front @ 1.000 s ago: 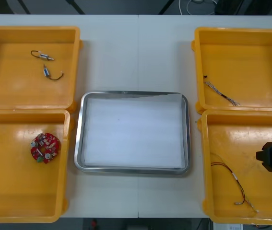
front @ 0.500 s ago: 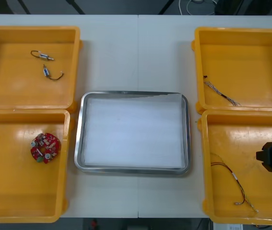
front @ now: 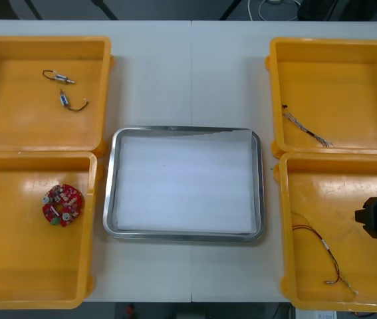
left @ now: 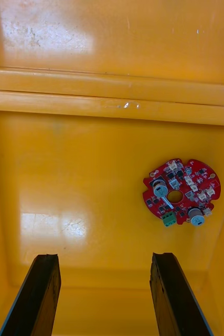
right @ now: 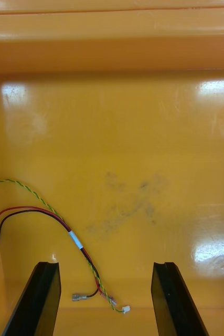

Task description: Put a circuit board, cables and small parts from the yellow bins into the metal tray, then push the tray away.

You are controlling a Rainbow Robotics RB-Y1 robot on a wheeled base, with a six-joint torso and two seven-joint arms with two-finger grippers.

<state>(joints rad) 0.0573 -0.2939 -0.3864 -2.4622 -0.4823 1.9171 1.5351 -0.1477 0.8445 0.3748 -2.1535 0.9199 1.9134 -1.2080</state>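
Yellow bins [front: 42,40] flank the white-floored metal tray [front: 110,199]. The red circuit board [left: 181,191] lies in the near left bin, the red and yellow cable [right: 64,231] in the near right. The left gripper [left: 105,257] hangs short of the board, fingers apart; the right gripper [right: 105,265], likewise spread, above the cable.

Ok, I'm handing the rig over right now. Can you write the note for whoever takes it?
Left gripper: open, over the near-left bin; the circuit board lies beyond its fingers, not gripped.
Right gripper: open, over the near-right bin; the red and yellow cable lies by its fingers, not gripped.
Far-left bin: two small metal parts.
Far-right bin: one thin cable.
Metal tray: between the bins, nothing loaded.
Done: nothing.
Left: board, cables and parts into the tray, then push it away.
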